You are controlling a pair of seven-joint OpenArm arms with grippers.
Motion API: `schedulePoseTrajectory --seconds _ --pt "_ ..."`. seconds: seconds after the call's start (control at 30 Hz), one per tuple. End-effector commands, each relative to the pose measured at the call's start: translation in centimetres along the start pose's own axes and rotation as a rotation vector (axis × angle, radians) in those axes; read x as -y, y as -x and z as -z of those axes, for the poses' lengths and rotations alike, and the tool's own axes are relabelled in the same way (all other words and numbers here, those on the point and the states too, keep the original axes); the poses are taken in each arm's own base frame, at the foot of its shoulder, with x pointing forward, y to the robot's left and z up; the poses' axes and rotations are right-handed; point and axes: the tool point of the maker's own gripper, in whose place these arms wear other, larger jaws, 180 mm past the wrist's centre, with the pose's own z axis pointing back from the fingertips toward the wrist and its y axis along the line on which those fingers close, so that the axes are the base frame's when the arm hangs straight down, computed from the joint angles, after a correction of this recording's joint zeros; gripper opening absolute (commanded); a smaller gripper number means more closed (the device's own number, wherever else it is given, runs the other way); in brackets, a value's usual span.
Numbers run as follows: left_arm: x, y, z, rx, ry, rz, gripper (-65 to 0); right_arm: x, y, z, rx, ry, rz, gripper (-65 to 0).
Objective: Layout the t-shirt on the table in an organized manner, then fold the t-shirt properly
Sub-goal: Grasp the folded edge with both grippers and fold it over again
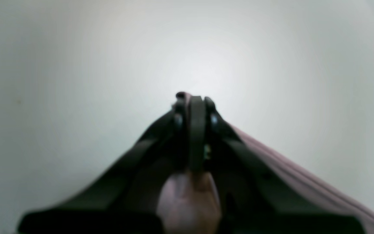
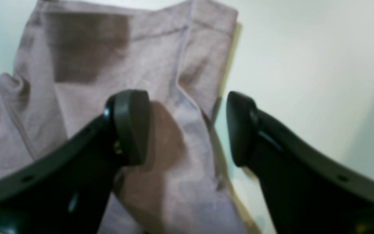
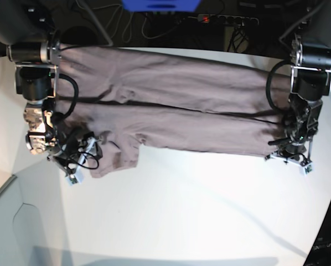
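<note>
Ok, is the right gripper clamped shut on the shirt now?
No, in the right wrist view the right gripper's fingers stand apart, over the t-shirt's edge.

The robot's two arms, the left one [image 3: 312, 77] and the right one [image 3: 35, 91], are mostly black, built of blocky segments with pale, round screw heads dotted along their edges. Thin black cables [image 3: 269, 83] loop out beside the joints in loose curves. Seen close from the right wrist, the dark fingers [image 2: 127, 126] have blunt, rounded tips and small pale screws farther back.
</note>
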Motion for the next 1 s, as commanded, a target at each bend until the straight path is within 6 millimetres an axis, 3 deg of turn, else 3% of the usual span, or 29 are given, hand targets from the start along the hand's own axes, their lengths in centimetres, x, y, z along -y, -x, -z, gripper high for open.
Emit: schedulePoseTrajectory --seconds 0.0,0.07,0.13,0.27,0.53,0.7,0.8,0.97 --pt "-0.7 -0.7 0.0 -0.009 -0.015 0.003 -65.0 0.8 -0.8 -0.4 0.008 0.011 -0.009 -37.7" --pt "-0.7 -0.7 0.0 -0.008 -0.016 0.002 -65.0 0.8 -0.9 -0.4 0.009 0.011 -0.009 -49.0" --pt "-0.6 -1.0 0.0 -0.001 -0.013 0.003 -65.0 0.9 -1.5 -0.4 0.020 0.012 -0.012 -64.6" --pt "-0.4 -1.4 0.0 0.006 -0.010 -0.001 -65.0 1.3 -3.0 -0.5 0.036 0.021 -0.022 -65.0" --pt "1.0 -5.1 0.3 0.068 0.014 -0.024 -65.0 3.4 -11.3 -2.4 0.184 0.068 -0.067 -65.0" --pt "3.1 -8.5 -0.3 0.153 0.066 -0.010 -65.0 2.8 -15.2 -5.1 0.308 0.110 -0.154 -65.0" --pt "4.4 -10.6 -0.8 0.207 0.099 -0.006 -65.0 1.7 -15.5 -5.4 0.336 0.102 -0.165 -65.0" --pt "6.1 -12.9 -1.7 0.269 0.141 -0.005 -65.0 1.3 -14.0 -5.3 0.327 0.100 -0.162 -65.0"
